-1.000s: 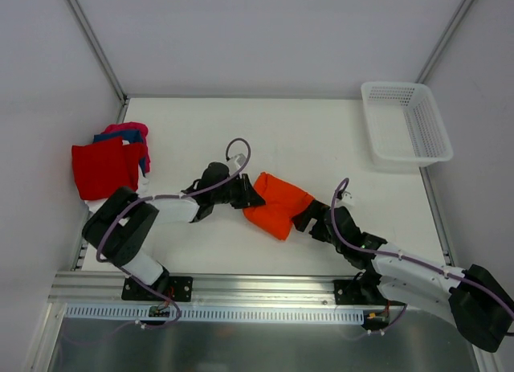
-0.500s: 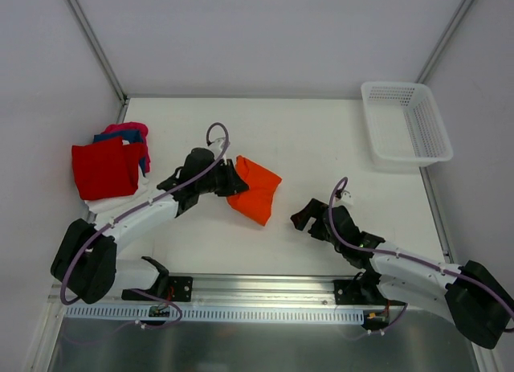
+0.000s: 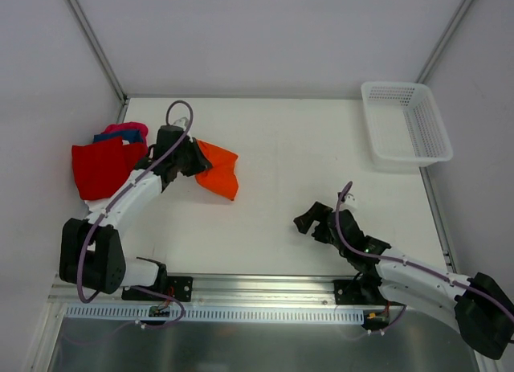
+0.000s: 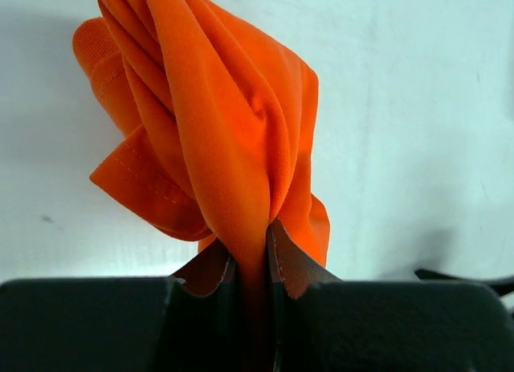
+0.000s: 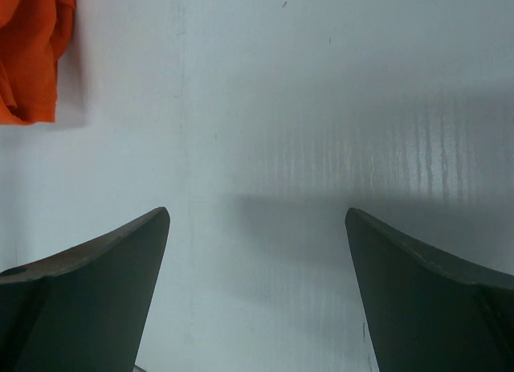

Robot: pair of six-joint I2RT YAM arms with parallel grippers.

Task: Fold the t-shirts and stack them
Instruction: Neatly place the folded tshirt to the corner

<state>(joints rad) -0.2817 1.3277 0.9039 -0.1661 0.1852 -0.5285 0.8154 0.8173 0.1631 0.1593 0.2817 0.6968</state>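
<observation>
A folded orange t-shirt (image 3: pixel 218 169) hangs bunched from my left gripper (image 3: pixel 193 157), which is shut on its edge just right of the pile. In the left wrist view the orange t-shirt (image 4: pixel 217 123) is pinched between the two fingertips (image 4: pixel 291 263) of that left gripper (image 4: pixel 253 247). At the table's left edge lies a pile with a red t-shirt (image 3: pixel 102 168) on top, and blue (image 3: pixel 112 136), magenta-pink (image 3: pixel 128 128) and white (image 3: pixel 112 201) cloth show around it. My right gripper (image 3: pixel 307 220) stands open and holds nothing above bare table at the front right.
A white mesh basket (image 3: pixel 405 123) sits at the back right corner. The right wrist view shows white table between the fingers (image 5: pixel 120 259) and a corner of the orange shirt (image 5: pixel 32 51) at the upper left. Metal frame posts rise at both back corners.
My left gripper has carried the orange t-shirt from the table's middle to the left and back, toward the pile. My right gripper has stayed open and barely moved.
</observation>
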